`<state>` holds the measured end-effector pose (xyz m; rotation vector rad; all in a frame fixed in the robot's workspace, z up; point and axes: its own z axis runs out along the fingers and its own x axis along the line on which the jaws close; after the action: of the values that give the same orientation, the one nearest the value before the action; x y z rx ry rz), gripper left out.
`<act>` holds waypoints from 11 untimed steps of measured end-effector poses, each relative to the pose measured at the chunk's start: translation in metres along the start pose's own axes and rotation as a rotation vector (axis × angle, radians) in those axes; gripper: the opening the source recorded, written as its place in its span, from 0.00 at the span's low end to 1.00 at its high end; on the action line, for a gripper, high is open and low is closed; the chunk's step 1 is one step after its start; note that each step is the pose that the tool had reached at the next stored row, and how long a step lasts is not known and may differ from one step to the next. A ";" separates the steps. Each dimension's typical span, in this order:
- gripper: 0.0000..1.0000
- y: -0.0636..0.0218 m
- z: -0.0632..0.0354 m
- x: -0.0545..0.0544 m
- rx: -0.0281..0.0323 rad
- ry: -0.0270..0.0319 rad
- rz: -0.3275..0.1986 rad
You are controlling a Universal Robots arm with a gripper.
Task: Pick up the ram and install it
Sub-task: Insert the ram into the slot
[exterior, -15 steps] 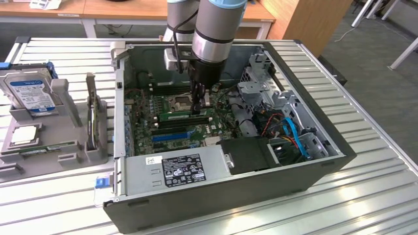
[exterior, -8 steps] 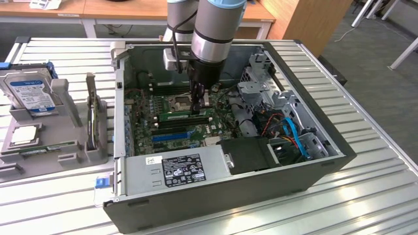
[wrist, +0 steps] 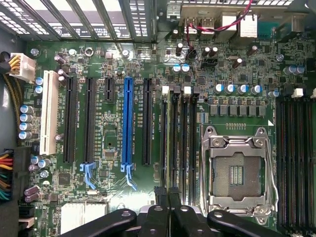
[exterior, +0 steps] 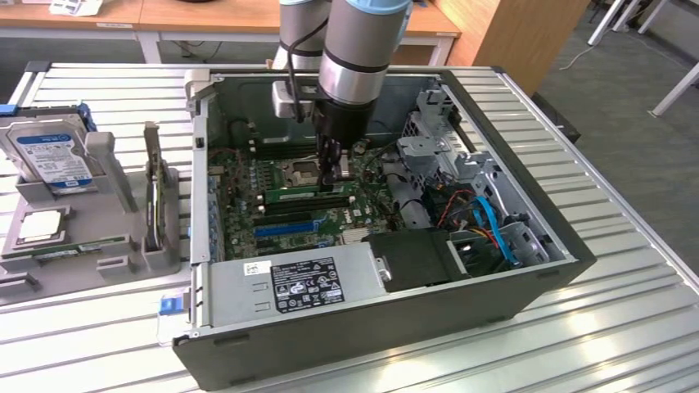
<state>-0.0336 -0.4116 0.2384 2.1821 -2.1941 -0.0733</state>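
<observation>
Inside the open computer case [exterior: 361, 327], over the motherboard [wrist: 54, 177]: one gripper [exterior: 336, 173], jaws drawn together, poised at one end of the ram [exterior: 304, 195]. The ram lay among the memory slots [wrist: 180, 138] beside the processor socket [wrist: 237, 173]. Step judged: seating. Likely requirement: straight downward pressure until the clips [wrist: 165, 89] latched.

No word or number can be read for certain. The power supply [exterior: 232, 301] carries a white label [exterior: 257, 270] and a black label [exterior: 309, 283] crowded with small white marks and print, and the hard drive [exterior: 33, 135] bears a blue and white label [exterior: 55, 160]; all of it is too small to make out. On the motherboard [wrist: 247, 96], short lines of white lettering [wrist: 80, 116] run alongside the long slots [wrist: 69, 121], and they are also illegible.
</observation>
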 end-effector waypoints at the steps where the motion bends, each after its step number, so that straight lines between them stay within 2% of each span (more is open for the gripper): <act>1: 0.12 0.0002 0.0000 0.000 0.0000 0.0000 0.000; 11: 0.12 0.0003 0.0000 0.003 0.0000 0.0000 0.000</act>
<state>-0.0340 -0.4145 0.2384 2.1821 -2.1942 -0.0733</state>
